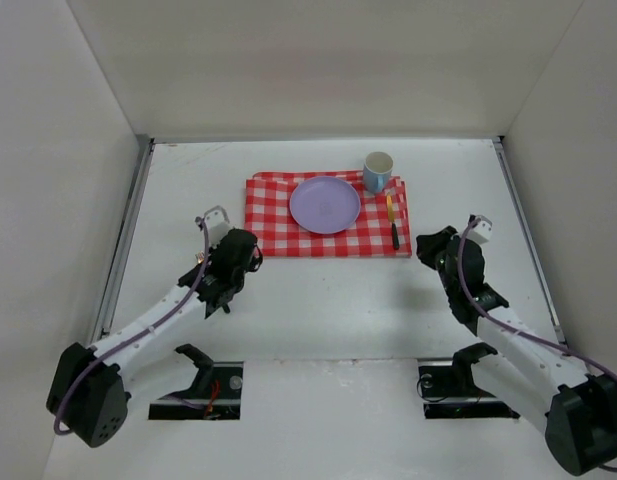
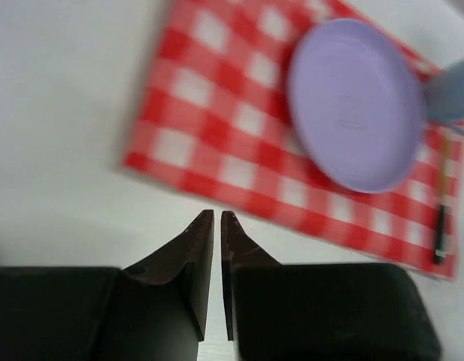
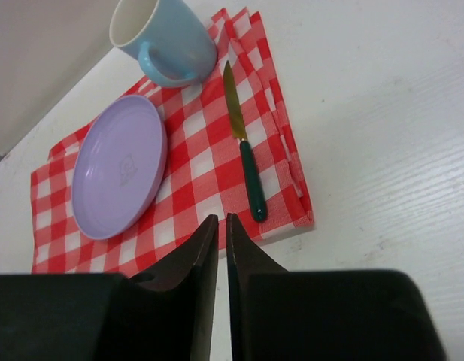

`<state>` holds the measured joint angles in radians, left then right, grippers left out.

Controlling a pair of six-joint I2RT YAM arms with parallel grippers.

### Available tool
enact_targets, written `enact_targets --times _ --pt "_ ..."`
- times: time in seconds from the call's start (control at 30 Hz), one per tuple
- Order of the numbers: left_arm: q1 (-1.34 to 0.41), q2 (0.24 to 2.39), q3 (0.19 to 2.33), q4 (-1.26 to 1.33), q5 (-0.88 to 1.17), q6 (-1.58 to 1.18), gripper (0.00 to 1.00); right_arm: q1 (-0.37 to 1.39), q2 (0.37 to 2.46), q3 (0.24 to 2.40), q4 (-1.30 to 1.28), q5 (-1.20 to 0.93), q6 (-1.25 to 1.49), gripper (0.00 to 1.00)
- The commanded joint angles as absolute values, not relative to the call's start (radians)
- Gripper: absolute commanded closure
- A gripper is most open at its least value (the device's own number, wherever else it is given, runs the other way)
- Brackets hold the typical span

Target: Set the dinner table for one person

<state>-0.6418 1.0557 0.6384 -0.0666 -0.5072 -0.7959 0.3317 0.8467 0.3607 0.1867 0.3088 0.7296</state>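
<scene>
While left fingers (image 2: 195, 252) are slightly apart and right fingers (image 3: 201, 259) are nearly together, plate (image 1: 325, 204) rests on cloth (image 1: 273, 228).

Left wrist view: blurred throughout; light blue ceramic mug (image 2: 451, 90) cut by right edge; green-handled, gold-bladed knife (image 2: 441, 233) reduced to thin smear.
Right wrist view: faint mark at centre of round lilac plate (image 3: 119, 169) illegible; near edge of red-and-white checkered cloth (image 3: 201, 162) partly hidden behind right gripper (image 3: 221, 218).

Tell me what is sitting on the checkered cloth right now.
A purple plate in the middle, a blue mug at the far right corner, a green-handled knife right of the plate. The cloth beneath them is visible around them.
</scene>
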Motion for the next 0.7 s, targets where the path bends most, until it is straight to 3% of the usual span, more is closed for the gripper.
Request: enact_targets --times 0.0,0.1,0.17,0.4,0.67 --pt "-0.556 0.977 0.554 -0.374 -0.561 -0.776 0.88 0.352 0.851 0.41 0.224 0.298 0.71 0.82" --pt "-0.467 0.942 0.482 -0.439 -0.565 -0.778 0.75 0.355 0.856 0.41 0.232 0.295 0.706 0.74" --pt "-0.449 0.939 0.486 -0.445 -0.554 -0.778 0.73 0.358 0.856 0.41 0.233 0.291 0.701 0.66" --pt "-0.392 1.057 0.471 -0.45 -0.516 -0.867 0.73 0.373 0.881 0.417 0.245 0.279 0.693 0.51" --pt "-0.366 1.104 0.434 -0.339 -0.437 -0.868 0.77 0.393 0.89 0.416 0.262 0.291 0.693 0.48"
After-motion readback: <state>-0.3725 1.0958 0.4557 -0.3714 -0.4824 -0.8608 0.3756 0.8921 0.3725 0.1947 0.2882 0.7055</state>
